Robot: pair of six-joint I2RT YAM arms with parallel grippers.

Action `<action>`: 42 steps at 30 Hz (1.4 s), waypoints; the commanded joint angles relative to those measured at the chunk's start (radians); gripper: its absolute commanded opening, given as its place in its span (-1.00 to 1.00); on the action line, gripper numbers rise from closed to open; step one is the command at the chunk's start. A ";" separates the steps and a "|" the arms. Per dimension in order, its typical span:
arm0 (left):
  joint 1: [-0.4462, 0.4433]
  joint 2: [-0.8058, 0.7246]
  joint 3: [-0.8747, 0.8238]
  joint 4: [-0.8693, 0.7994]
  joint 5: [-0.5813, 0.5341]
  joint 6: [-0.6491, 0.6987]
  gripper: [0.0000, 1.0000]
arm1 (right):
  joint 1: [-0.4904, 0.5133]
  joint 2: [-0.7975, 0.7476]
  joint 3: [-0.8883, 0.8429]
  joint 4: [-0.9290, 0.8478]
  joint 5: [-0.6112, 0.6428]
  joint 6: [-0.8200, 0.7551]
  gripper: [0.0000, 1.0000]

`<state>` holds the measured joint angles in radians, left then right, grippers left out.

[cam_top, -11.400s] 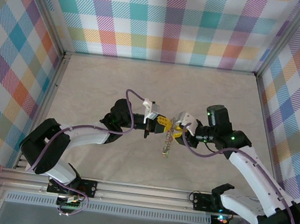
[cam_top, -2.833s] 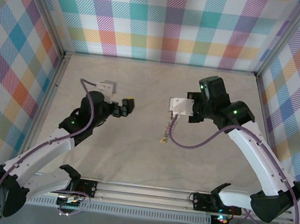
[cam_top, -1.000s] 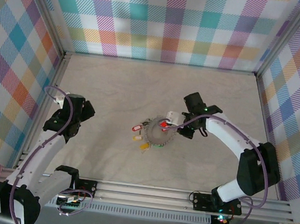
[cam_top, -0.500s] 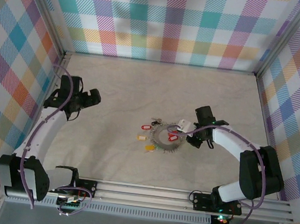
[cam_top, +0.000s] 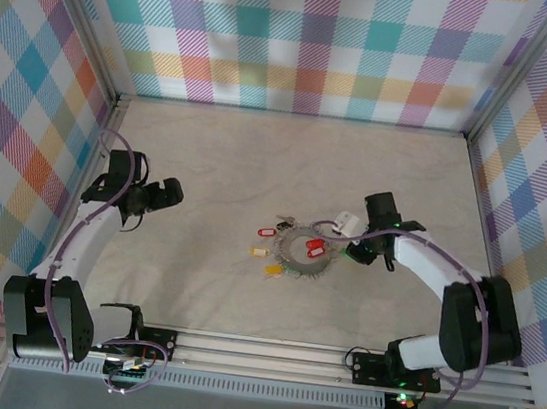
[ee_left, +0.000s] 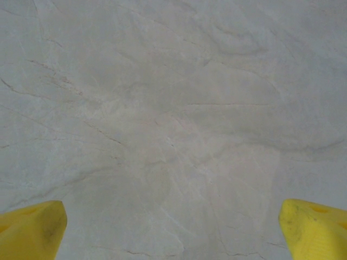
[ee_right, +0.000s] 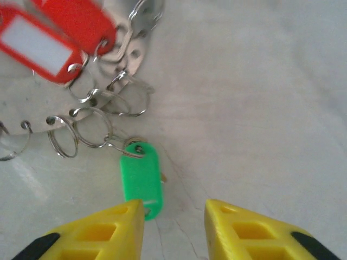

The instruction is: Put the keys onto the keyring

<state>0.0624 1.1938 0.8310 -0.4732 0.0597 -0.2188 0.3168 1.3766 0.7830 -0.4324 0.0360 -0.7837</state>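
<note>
The keyring [cam_top: 298, 264] lies flat on the table [cam_top: 211, 146]. Up close it is a silvery rim [ee_right: 32, 97] pierced with holes, and small split rings [ee_right: 89, 127] are threaded through them. A red tag [ee_right: 49, 38] rests on top of the keyring. A green tag [ee_right: 141, 181] hangs from one of the split rings and lies flat just outside the rim. From above, more keys [cam_top: 268, 233] fan out just beside the keyring's left edge, one with a red tag and two with yellow tags [cam_top: 259, 252]. Whether these are hooked to the rim cannot be told from that view.

The right gripper [cam_top: 347, 241] sits low just beside the keyring's right edge. Its yellow fingers [ee_right: 103, 233] stand apart with bare table between them, clamped on nothing [ee_right: 173, 211]. The far end of the green tag lies just at the tip of one finger.

The left gripper [cam_top: 169, 194] is well apart from the keyring, out to its left. Its fingers [ee_left: 32, 227] are spread wide over bare table.

Plaid walls [cam_top: 306, 37] close in the table beyond the keyring.
</note>
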 commanded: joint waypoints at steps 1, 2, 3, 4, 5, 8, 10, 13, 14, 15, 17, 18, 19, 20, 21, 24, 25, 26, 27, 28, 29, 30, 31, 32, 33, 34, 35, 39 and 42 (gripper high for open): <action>0.019 -0.034 -0.042 0.048 -0.075 -0.006 1.00 | -0.016 -0.158 0.011 0.065 -0.110 0.122 -0.11; 0.018 -0.055 -0.061 0.066 -0.087 -0.007 1.00 | -0.016 -0.211 0.005 0.096 -0.138 0.168 -0.02; 0.019 -0.082 -0.079 0.087 -0.089 -0.004 1.00 | -0.018 -0.262 -0.005 0.127 -0.161 0.205 0.16; 0.019 -0.113 -0.102 0.115 -0.084 0.003 1.00 | -0.018 -0.319 -0.022 0.169 -0.177 0.255 0.49; 0.019 -0.153 -0.129 0.149 -0.069 0.018 1.00 | -0.018 -0.374 -0.039 0.209 -0.182 0.303 1.00; 0.017 -0.271 -0.226 0.280 -0.008 0.116 1.00 | -0.018 -0.503 -0.097 0.320 -0.125 0.446 0.99; 0.014 -0.340 -0.302 0.367 -0.015 0.154 1.00 | -0.018 -0.574 -0.154 0.398 -0.066 0.552 0.99; 0.014 -0.402 -0.408 0.486 -0.002 0.204 1.00 | -0.018 -0.672 -0.289 0.548 0.096 0.732 0.99; 0.013 -0.406 -0.431 0.520 0.016 0.225 1.00 | -0.018 -0.697 -0.349 0.615 0.172 0.775 0.99; 0.011 -0.397 -0.454 0.557 0.022 0.232 1.00 | -0.020 -0.716 -0.408 0.684 0.246 0.804 0.99; 0.010 -0.367 -0.483 0.619 0.011 0.220 1.00 | -0.022 -0.729 -0.505 0.819 0.314 0.798 0.99; 0.008 -0.350 -0.493 0.644 0.003 0.207 1.00 | -0.026 -0.718 -0.538 0.862 0.310 0.782 0.99; 0.004 -0.335 -0.502 0.674 0.003 0.206 1.00 | -0.029 -0.704 -0.554 0.878 0.296 0.770 0.99; -0.006 -0.318 -0.518 0.711 0.006 0.220 1.00 | -0.034 -0.682 -0.575 0.896 0.264 0.748 0.99; -0.016 -0.294 -0.529 0.750 0.004 0.237 1.00 | -0.036 -0.647 -0.596 0.934 0.252 0.740 0.99; -0.035 -0.182 -0.533 0.858 0.002 0.263 1.00 | -0.052 -0.520 -0.639 1.071 0.229 0.717 0.99; -0.035 -0.143 -0.529 0.904 0.000 0.249 1.00 | -0.058 -0.475 -0.647 1.125 0.231 0.717 0.99; -0.036 -0.090 -0.522 0.954 0.003 0.235 1.00 | -0.066 -0.422 -0.653 1.174 0.231 0.729 0.99; -0.036 -0.038 -0.510 0.995 0.004 0.227 1.00 | -0.076 -0.364 -0.658 1.227 0.222 0.743 0.99; -0.036 0.006 -0.497 1.017 0.005 0.222 1.00 | -0.082 -0.311 -0.655 1.267 0.218 0.755 0.99; -0.036 0.056 -0.488 1.057 -0.011 0.203 1.00 | -0.085 -0.263 -0.646 1.311 0.208 0.752 0.99; -0.036 0.086 -0.472 1.067 -0.006 0.212 1.00 | -0.090 -0.222 -0.629 1.332 0.200 0.754 0.99; -0.036 0.116 -0.473 1.115 0.003 0.212 1.00 | -0.097 -0.183 -0.617 1.359 0.198 0.755 0.99; -0.035 0.144 -0.468 1.157 0.015 0.218 1.00 | -0.104 -0.144 -0.596 1.378 0.199 0.744 0.99; -0.036 0.168 -0.451 1.162 0.018 0.224 1.00 | -0.105 -0.128 -0.571 1.344 0.195 0.722 0.99; -0.036 0.186 -0.436 1.159 0.013 0.224 1.00 | -0.116 -0.109 -0.565 1.357 0.178 0.710 0.99; -0.037 0.211 -0.425 1.164 -0.005 0.207 1.00 | -0.124 -0.089 -0.564 1.384 0.172 0.697 0.99; -0.089 0.380 -0.416 1.310 -0.041 0.243 1.00 | -0.206 0.021 -0.571 1.509 0.029 0.702 0.99; -0.104 0.368 -0.420 1.295 -0.066 0.254 1.00 | -0.229 0.185 -0.583 1.703 0.014 0.718 0.99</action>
<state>-0.0227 1.5684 0.4046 0.7361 0.0261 0.0063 0.1055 1.4502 0.2058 1.0420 0.1215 -0.0692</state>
